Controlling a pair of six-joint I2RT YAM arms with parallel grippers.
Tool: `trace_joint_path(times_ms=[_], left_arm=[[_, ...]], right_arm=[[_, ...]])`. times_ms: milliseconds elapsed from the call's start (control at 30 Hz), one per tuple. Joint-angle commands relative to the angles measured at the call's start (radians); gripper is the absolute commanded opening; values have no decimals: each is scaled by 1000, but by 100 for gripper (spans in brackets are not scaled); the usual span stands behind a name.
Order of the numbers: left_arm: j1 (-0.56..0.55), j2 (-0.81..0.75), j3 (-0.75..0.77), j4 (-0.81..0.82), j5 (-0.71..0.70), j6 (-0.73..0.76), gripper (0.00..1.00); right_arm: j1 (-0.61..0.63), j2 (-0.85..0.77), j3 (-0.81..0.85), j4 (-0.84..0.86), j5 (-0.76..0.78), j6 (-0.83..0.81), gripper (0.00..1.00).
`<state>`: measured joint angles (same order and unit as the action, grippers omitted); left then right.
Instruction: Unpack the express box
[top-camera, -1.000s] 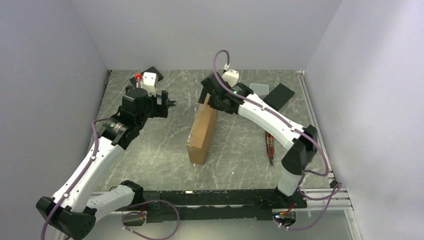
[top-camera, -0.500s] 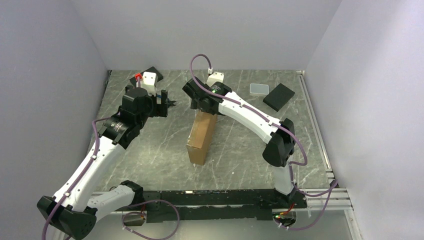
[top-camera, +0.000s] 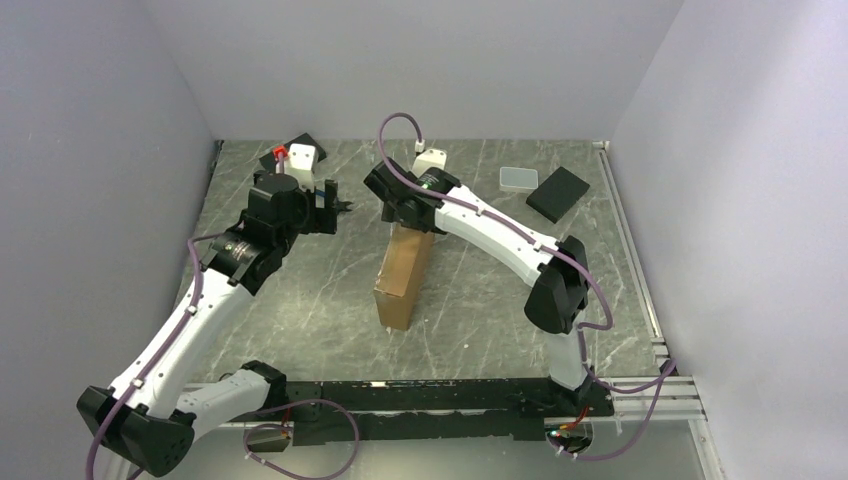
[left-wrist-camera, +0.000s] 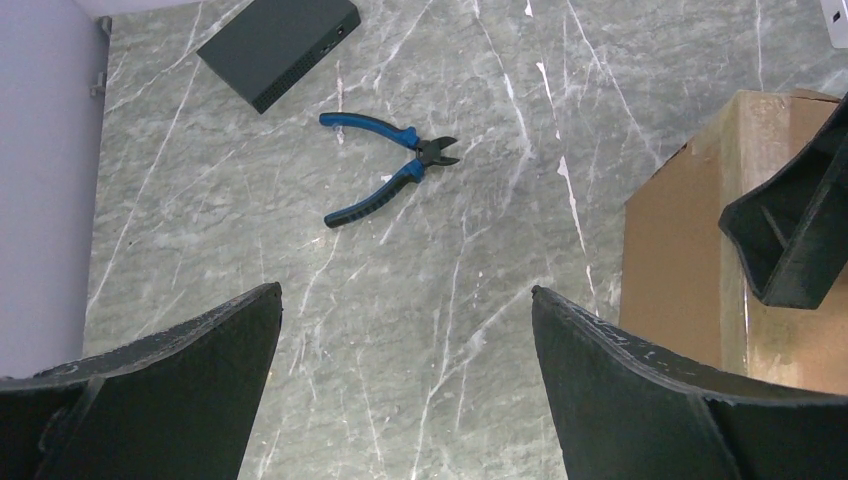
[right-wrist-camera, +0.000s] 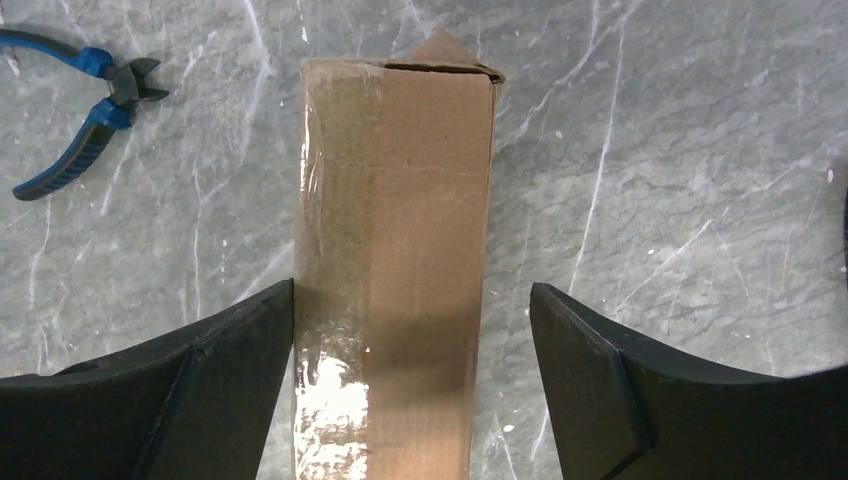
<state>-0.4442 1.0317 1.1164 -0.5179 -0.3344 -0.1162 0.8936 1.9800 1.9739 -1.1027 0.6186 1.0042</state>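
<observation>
Item: flat brown cardboard express box, standing on its narrow edge mid-way across the grey marbled desk, taped seam facing up; right hand straddling it released, apparently lining up a hold; left hand hovering released nearby.

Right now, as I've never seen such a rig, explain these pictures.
Two white-and-black robot arms are bolted at a grey marbled table's near edge. One picture looks down from above; the other two come from wrist cameras, each arm's own black fingers at the bottom. A plain brown cardboard box stands on edge mid-table. The right gripper hangs open astride it; the left gripper is open, apart from it. Blue-handled pliers, a flat black block and a small white-grey case lie around. Nothing is held.
</observation>
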Motion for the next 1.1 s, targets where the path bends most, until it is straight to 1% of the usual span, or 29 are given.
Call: trace_joint_path(times_ms=[0,67,167,300,400,467,600,667,767,900,967,1067], left_arm=[[4,6,4,42,10,6,100],[4,10,6,41,14,3,100],[4,19,5,42,32,-4,99],[4,39,9,39,59,-15,99],[4,48,11,37,70,-19,100],[5,51,11,38,76,-24,99],[4,59,11,41,94,-34,100],[4,64,13,41,102,-38,100],[6,72,15,39,108,-42,100],[10,78,14,41,113,-46,100],[11,83,14,39,114,-49,99],[13,89,14,40,119,-51,100]], right_arm=[[5,1,-36,21,-12,0,86],[4,-6,-58,49,-35,-17,82],[-1,-29,-104,115,-85,-66,74],[-20,-85,-201,277,-220,-251,65],[-28,-133,-258,362,-286,-368,63],[-28,-145,-256,369,-308,-459,63],[-28,-165,-280,397,-385,-628,63],[-27,-156,-270,368,-387,-664,63],[-25,-144,-257,340,-374,-660,65],[-21,-157,-260,360,-395,-640,70],[-19,-158,-253,359,-399,-637,79],[-15,-157,-245,355,-401,-643,84]])
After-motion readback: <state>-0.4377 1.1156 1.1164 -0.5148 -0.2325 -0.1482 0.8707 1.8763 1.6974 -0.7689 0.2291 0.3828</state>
